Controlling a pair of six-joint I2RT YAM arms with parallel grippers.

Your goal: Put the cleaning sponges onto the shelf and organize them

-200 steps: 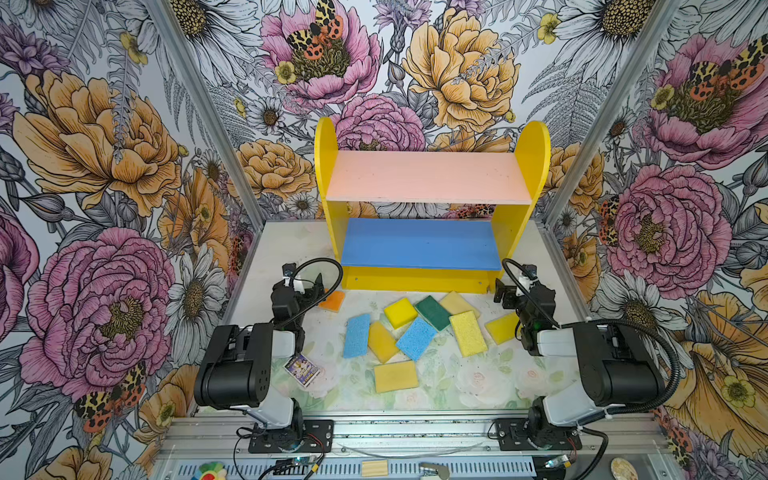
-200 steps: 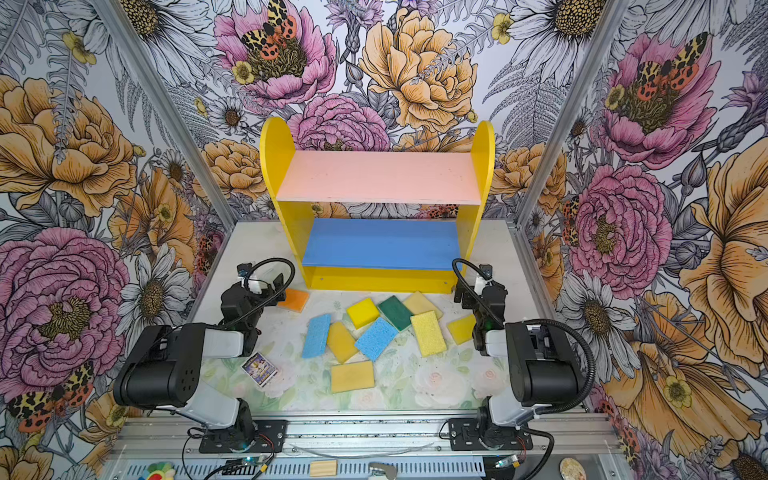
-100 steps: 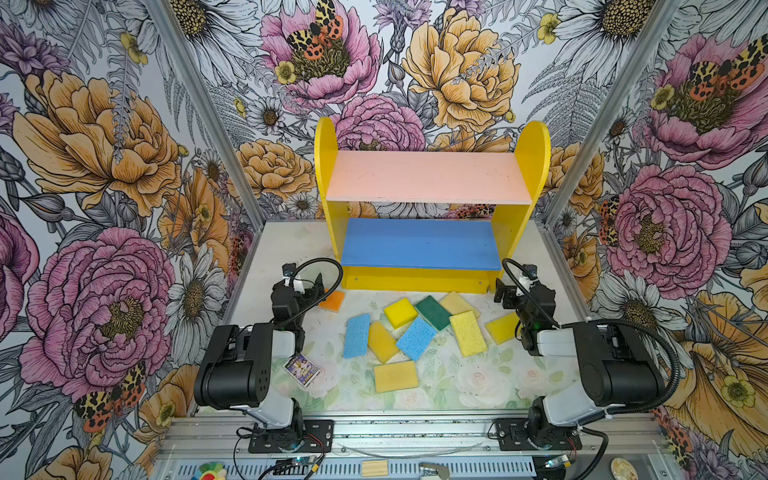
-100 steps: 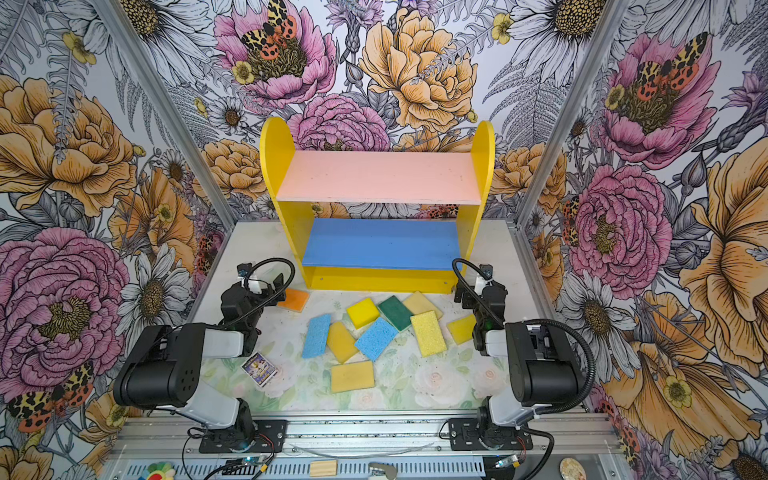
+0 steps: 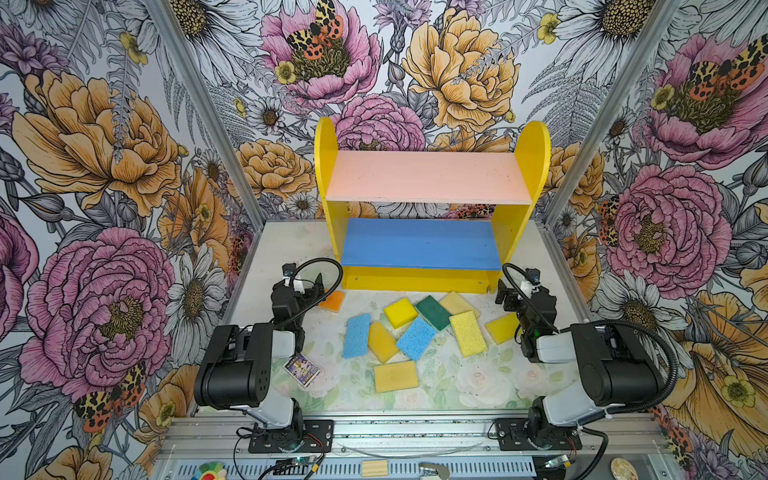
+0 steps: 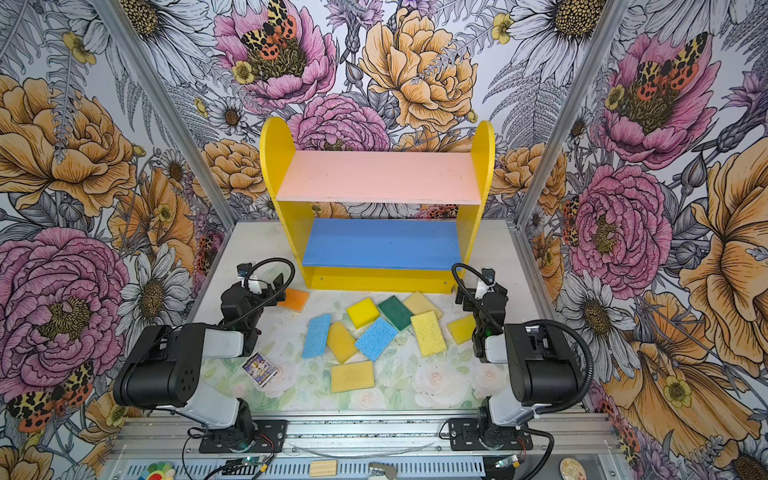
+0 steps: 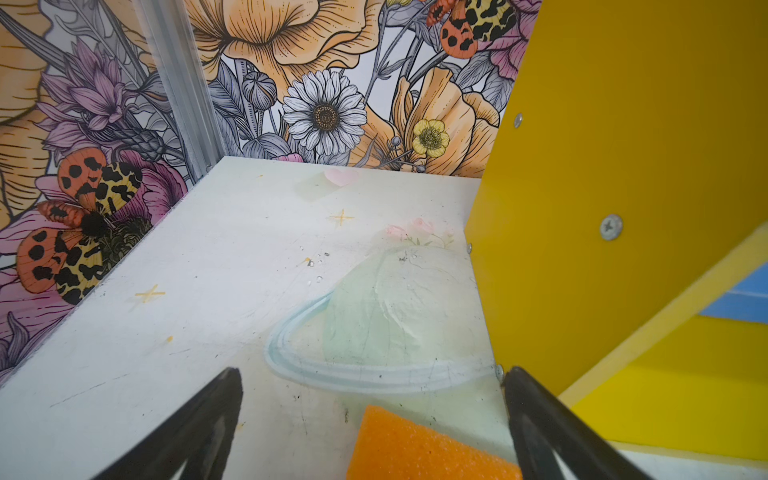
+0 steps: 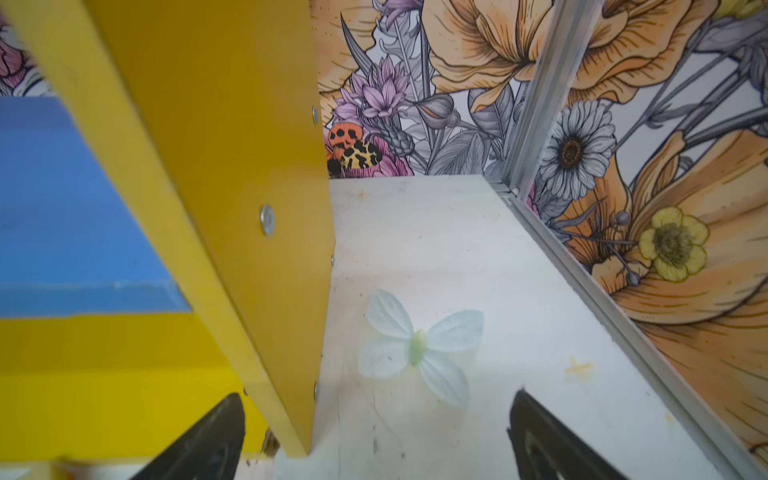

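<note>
Trouble is most likely to be caused by the shelf itself. Both claws are held close to its yellow side panels, so a forward reach could knock it askew. A second risk is judged in the overlapping pile of cleaning sponges, where two could be lifted together.

The left gripper is seen spread wide and empty. The orange sponge lies flat just beside its right finger, partly under the gap between the jaws. The right gripper is likewise spread wide and empty. A yellow sponge lies just left of it, nearer than its fingertips.

No sponge is seen on either board. All that are visible lie on the table, near of the shelf.
</note>
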